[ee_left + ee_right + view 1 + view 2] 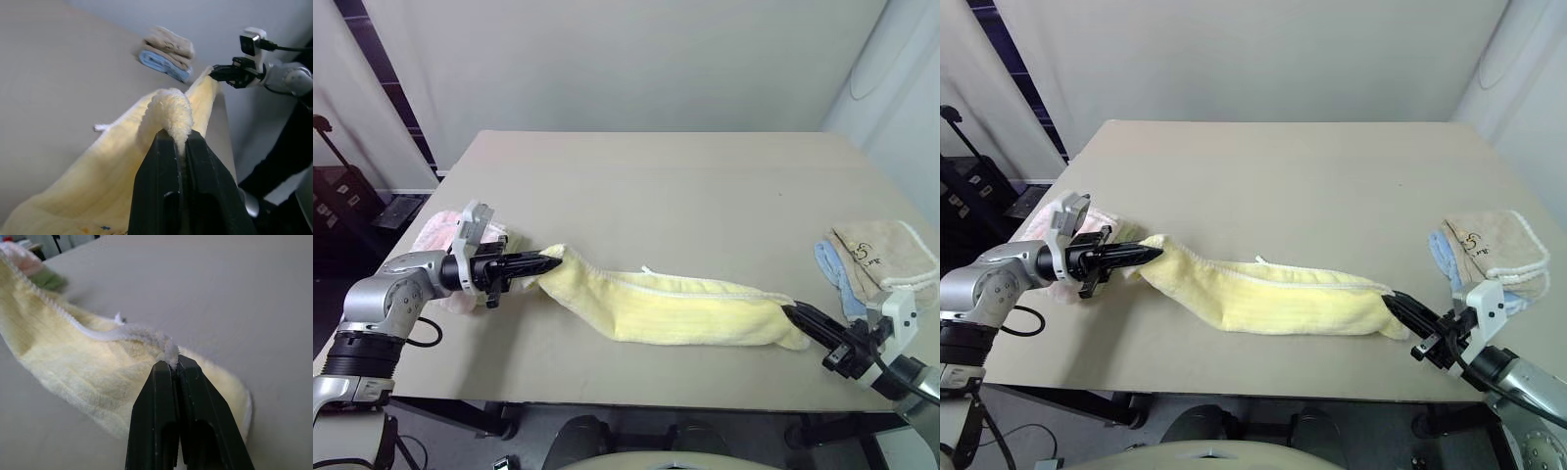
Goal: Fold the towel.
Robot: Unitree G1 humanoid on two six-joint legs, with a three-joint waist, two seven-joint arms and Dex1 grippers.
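I hold the pale yellow towel (675, 311) by both ends over the near part of the table (685, 186), my left claw (546, 262) clamped shut on one end and my right claw (795, 315) pinched shut on the other. The towel's long axis runs across in front of me from left to right, roughly parallel to the table's near edge, with the right end a little nearer to me than the left. Each claw points inward along that axis, toward the other, so the cloth lies straight ahead of both sets of fingers. Between them the towel sags in a long, bunched band, its middle resting on the table and its whitish hem (93, 333) running along the upper side.

Neither arm is nearer the work than the other; each owns its own end, and the two ends stand well apart. As I judge it, the fold turns on that span: one end has to travel along the long axis to meet the other, or both ends must swing away from me together to lay the band flat first.

A pink towel (1043, 220) lies just behind my left claw at the table's left edge. A beige towel (1489, 245) stacked on a blue cloth (1445, 257) sits near my right claw, apart from the yellow towel.
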